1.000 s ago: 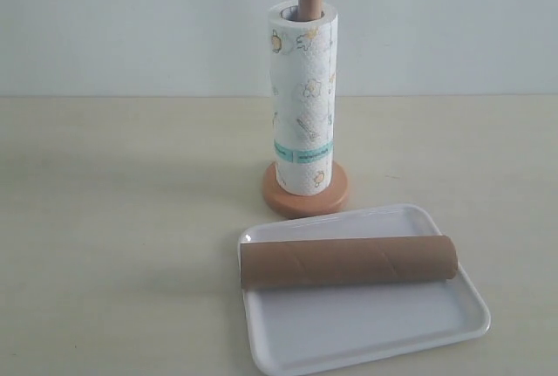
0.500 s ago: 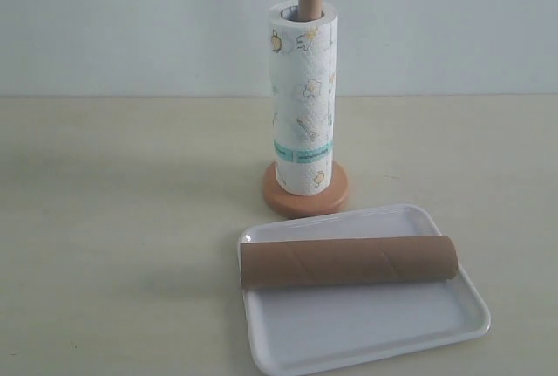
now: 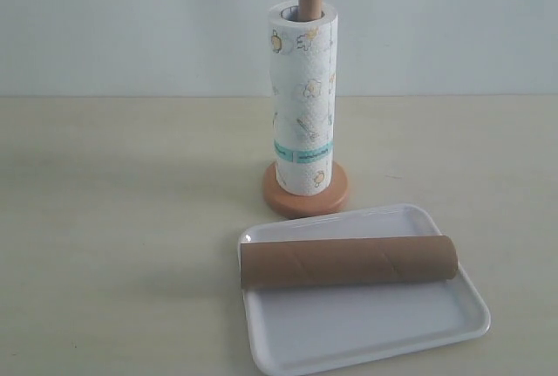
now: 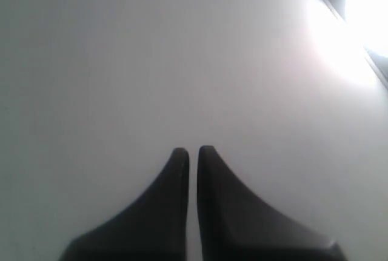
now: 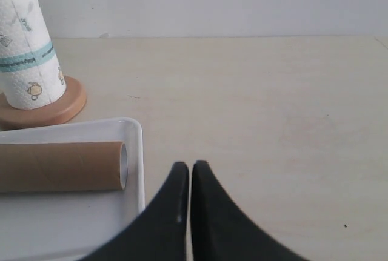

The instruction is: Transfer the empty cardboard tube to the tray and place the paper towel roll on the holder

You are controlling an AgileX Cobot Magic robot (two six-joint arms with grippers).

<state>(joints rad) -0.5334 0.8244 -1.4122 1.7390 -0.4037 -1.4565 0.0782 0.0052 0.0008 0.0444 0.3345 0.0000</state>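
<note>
The empty cardboard tube [image 3: 349, 261] lies on its side across the tray [image 3: 366, 332], nearer the tray's far rim. It is plain brown with faint spiral seams, and in the right wrist view its open end shows it is hollow. The tray is glossy white with rounded corners and a low rim, and much of its floor on the near side of the tube is bare.

Just behind the tray stands the holder [image 3: 307, 203]. Its round orange-tan base sits flat on the table and its pole rises upright through the paper towel roll [image 3: 303, 105]. The roll rests on the base. It is white with small yellow pictures and a teal band low down, and the pole's tip pokes out above it.

The table [image 3: 113, 219] is a pale cream surface, and behind it is a plain light wall [image 3: 131, 18].

The right gripper [image 5: 189, 167] hangs over the table beside the tray's end, its dark fingers pressed together with only a thin slit between them, gripping nothing. The left gripper [image 4: 193, 151] is likewise closed on nothing, in front of a blank pale surface with a bright glare at one corner.
</note>
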